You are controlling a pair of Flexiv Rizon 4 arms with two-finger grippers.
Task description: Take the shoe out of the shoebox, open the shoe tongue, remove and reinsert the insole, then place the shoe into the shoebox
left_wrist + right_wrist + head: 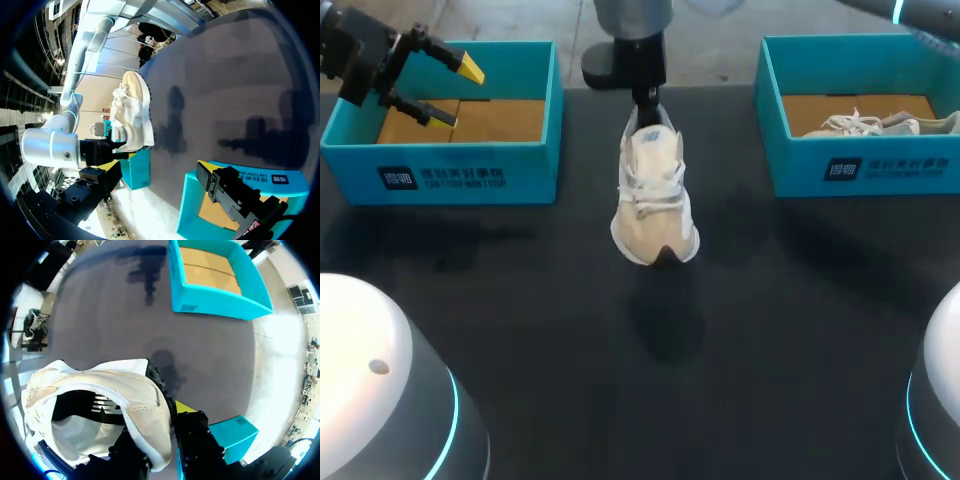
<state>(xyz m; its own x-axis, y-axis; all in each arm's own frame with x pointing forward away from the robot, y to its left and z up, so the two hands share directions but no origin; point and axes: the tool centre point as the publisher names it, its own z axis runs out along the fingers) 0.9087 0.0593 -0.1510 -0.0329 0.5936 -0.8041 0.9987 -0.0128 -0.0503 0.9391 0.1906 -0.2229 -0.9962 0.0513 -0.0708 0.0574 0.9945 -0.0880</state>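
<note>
Closest to the right wrist camera is the cream-and-white mesh sneaker [100, 405]. The right gripper [162, 432] pinches its heel wall from both sides. An empty teal cardboard shoebox [215, 302] sits well apart from the sneaker.

From the left wrist, the sneaker shows side-on, sole toward the dark tabletop [225, 75] and apart from its shadow, so I judge it lifted.

From overhead, the left gripper [455, 93] hovers spread wide over the empty shoebox, well to the sneaker's side. On the sneaker's other side, a second teal shoebox [860, 165] holds another pale shoe [865, 124].

Removal looks done. Opening the tongue comes next — that needs the left gripper at the sneaker's laces while the heel grip holds.
</note>
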